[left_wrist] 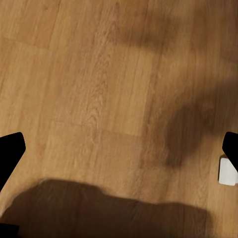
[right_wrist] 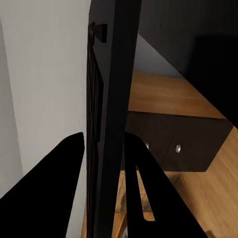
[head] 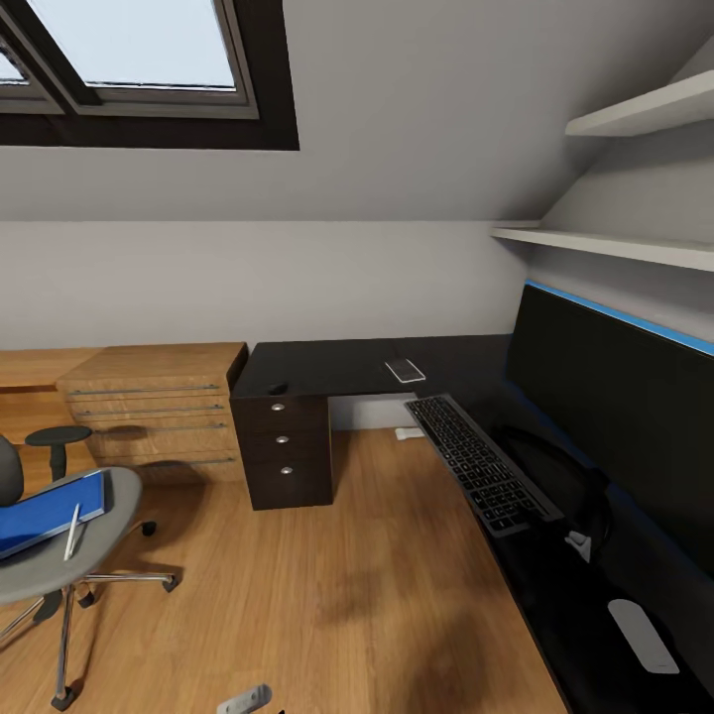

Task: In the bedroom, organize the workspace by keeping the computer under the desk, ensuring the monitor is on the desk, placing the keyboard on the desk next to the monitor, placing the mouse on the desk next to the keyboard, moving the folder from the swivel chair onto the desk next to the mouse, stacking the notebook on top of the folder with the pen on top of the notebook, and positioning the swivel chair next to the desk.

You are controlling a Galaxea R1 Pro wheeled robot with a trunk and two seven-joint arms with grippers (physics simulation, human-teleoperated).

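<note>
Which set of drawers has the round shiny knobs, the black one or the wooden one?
The black drawer unit under the desk has round silver knobs. The light wooden dresser beside it has long bar handles instead.

1. From my head camera the room reads dim and unevenly lit; daylight comes through the skylight (head: 139,45), whose panes are blown out to pale white.
2. Soft, blurred shadows lie on the wood floor (head: 327,595) near the desk (head: 347,367).
3. The desk top and monitor (head: 615,416) render near-black; I can make out little surface detail there.
4. In my left wrist view, broad diffuse shadows cross the planks; the grain is slightly soft.
5. In my right wrist view the fingers (right_wrist: 54,193) are pure black silhouettes and the close-up keyboard (right_wrist: 106,124) edge is very dark.
6. The straight shelves (head: 635,114) splay towards the frame edge, a wide-angle stretch.
</note>
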